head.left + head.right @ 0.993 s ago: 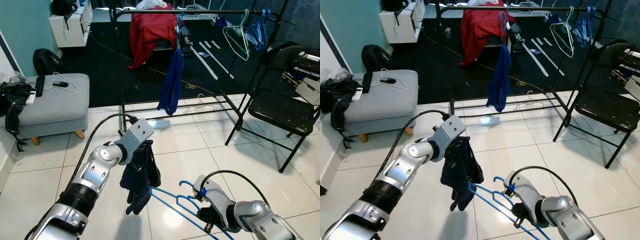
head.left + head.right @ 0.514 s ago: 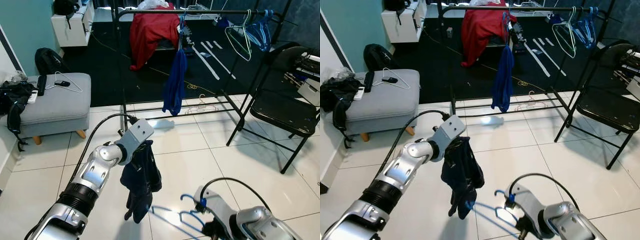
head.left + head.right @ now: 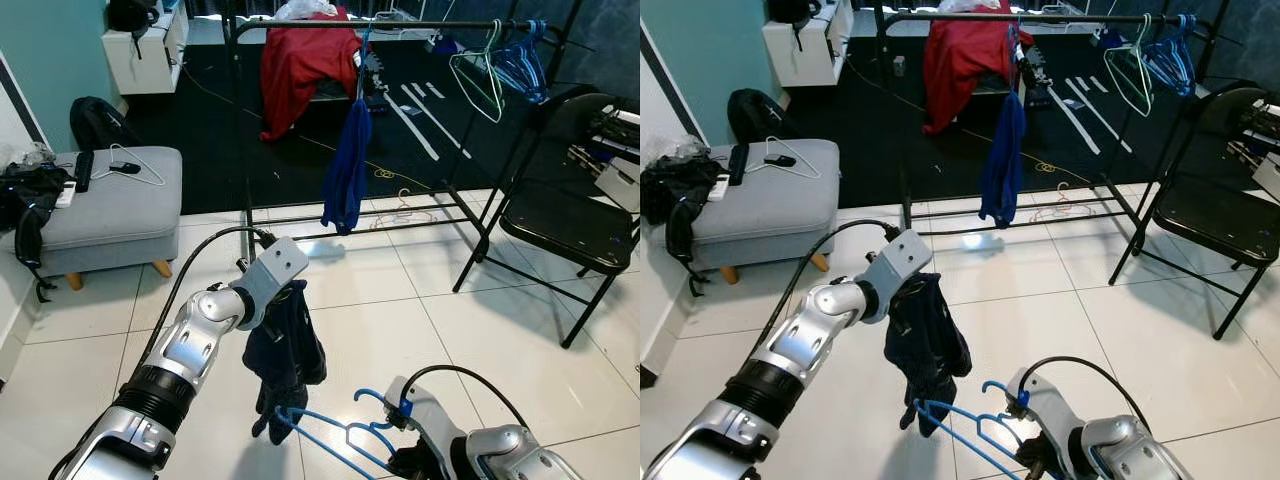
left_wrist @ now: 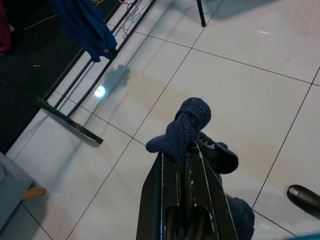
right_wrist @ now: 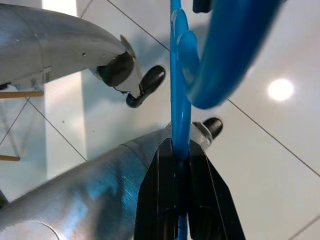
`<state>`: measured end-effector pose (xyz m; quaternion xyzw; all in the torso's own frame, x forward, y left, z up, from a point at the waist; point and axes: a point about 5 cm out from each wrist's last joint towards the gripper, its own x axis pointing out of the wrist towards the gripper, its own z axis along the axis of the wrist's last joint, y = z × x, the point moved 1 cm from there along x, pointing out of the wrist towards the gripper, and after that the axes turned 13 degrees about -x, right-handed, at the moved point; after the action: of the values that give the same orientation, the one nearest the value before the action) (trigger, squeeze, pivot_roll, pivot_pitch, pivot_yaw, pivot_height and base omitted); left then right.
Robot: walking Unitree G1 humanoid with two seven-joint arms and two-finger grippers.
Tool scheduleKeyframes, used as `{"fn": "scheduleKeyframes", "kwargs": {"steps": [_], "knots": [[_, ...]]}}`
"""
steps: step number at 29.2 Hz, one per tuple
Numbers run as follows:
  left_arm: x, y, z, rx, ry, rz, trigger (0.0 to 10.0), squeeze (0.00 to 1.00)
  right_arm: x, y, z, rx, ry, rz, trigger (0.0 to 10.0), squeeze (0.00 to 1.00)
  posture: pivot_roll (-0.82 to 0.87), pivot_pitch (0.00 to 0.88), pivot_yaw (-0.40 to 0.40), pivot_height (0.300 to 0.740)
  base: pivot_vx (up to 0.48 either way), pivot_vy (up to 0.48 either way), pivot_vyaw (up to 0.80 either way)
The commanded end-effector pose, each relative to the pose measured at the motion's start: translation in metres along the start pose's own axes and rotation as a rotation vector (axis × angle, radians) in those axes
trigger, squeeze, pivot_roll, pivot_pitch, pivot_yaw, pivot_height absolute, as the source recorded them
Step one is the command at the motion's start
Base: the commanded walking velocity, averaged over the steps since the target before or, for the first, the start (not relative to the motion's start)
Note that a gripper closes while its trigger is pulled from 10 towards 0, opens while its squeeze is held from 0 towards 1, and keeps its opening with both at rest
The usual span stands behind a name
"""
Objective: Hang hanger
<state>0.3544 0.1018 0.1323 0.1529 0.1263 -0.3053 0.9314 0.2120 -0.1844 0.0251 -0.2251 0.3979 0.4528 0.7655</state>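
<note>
Hanger moved left, its end now at the garment.

Compared with 0.5 s ago, the blue hanger [image 3: 330,437] sits further left and its near end reaches the hem of the dark garment [image 3: 285,355]. Right hand [image 5: 181,165] is clamped on the hanger's shaft; left hand [image 4: 182,165] is clenched on the garment. Both are well short of the clothes rail [image 3: 380,25]. Judgement: still dressing the hanger, hanging not yet begun.
</note>
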Motion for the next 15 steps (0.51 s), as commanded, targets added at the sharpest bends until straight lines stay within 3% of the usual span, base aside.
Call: {"fn": "scheduleKeyframes", "kwargs": {"steps": [1, 5, 8, 11, 15], "knots": [[-0.002, 0.001, 0.000, 0.029, 0.013, -0.001, 10.0, 0.00, -0.004, -0.003, -0.007, 0.021, 0.009, -0.018, 10.0, 0.00, -0.06, 0.069, 0.000, 0.740, 0.000, 0.000, 0.00], [-0.002, 0.002, -0.002, 0.026, 0.018, 0.000, 10.0, 0.00, -0.018, -0.014, -0.019, 0.020, 0.059, -0.104, 10.0, 0.00, -0.06, 0.065, 0.004, 0.740, 0.000, 0.000, 0.00], [-0.002, 0.002, -0.002, 0.025, 0.020, 0.000, 10.0, 0.00, -0.023, -0.030, -0.018, 0.038, 0.039, -0.213, 10.0, 0.00, -0.06, 0.065, 0.005, 0.740, 0.000, 0.000, 0.00], [-0.001, 0.003, -0.002, 0.025, 0.022, 0.003, 10.0, 0.00, -0.040, -0.049, 0.018, 0.020, -0.081, -0.369, 10.0, 0.00, -0.06, 0.071, 0.005, 0.740, 0.000, 0.000, 0.00], [-0.001, 0.004, -0.001, 0.024, 0.021, 0.008, 10.0, 0.00, -0.047, -0.051, 0.048, -0.026, -0.182, -0.390, 10.0, 0.00, -0.06, 0.077, 0.001, 0.740, 0.000, 0.000, 0.00]]}}
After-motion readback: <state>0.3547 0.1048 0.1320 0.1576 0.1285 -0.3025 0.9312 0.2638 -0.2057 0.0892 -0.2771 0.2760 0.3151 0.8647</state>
